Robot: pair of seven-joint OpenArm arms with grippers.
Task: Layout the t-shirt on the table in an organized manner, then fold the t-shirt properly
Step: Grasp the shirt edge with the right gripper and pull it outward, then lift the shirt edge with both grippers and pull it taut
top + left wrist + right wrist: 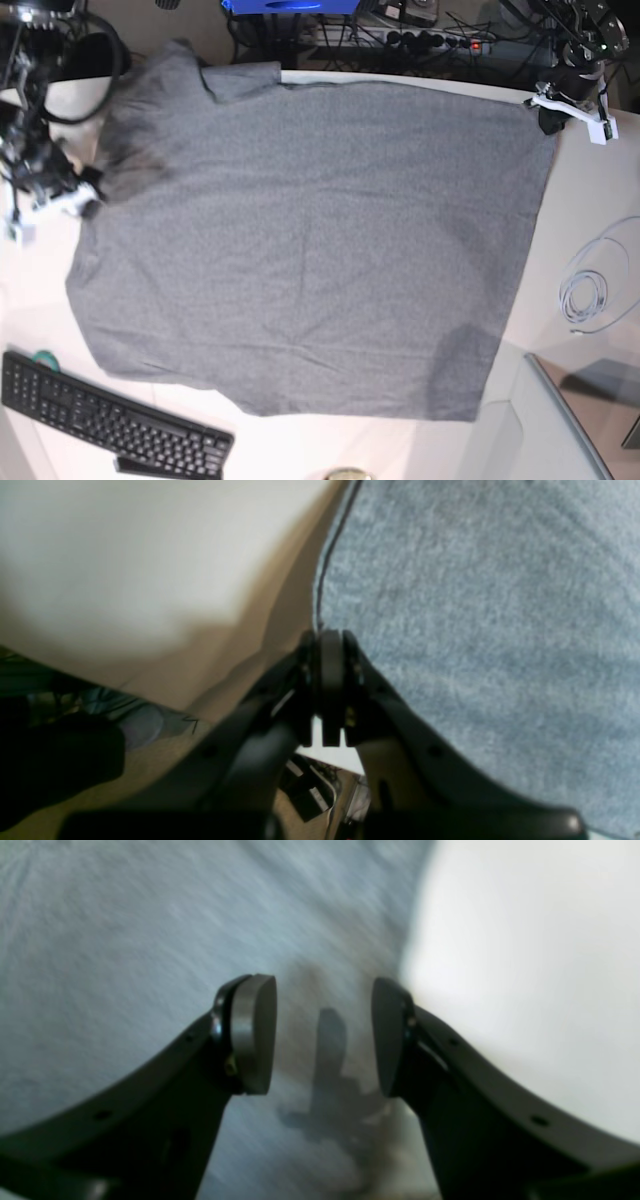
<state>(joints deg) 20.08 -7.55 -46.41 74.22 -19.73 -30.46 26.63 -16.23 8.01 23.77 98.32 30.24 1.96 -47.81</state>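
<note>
t-shirt: heather-grey, spread nearly flat across the middle of the table; one sleeve runs up toward 11 o'clock, a straight edge lies along the 3 o'clock side, a few shallow creases toward 5 o'clock
left gripper: in the base view at 2 o'clock, at the shirt's far corner; wrist view shows the jaws pressed together and pinching the shirt's edge where cloth meets bare tabletop
right gripper: in the base view at 9 o'clock, by the sleeve; wrist view shows the jaws standing apart with nothing between them, above grey fabric just beside its edge, the picture blurred
keyboard: black, on the table at 7 o'clock, just off the shirt's near corner
cable: thin white coil on the table at 3 o'clock, clear of the shirt
</note>
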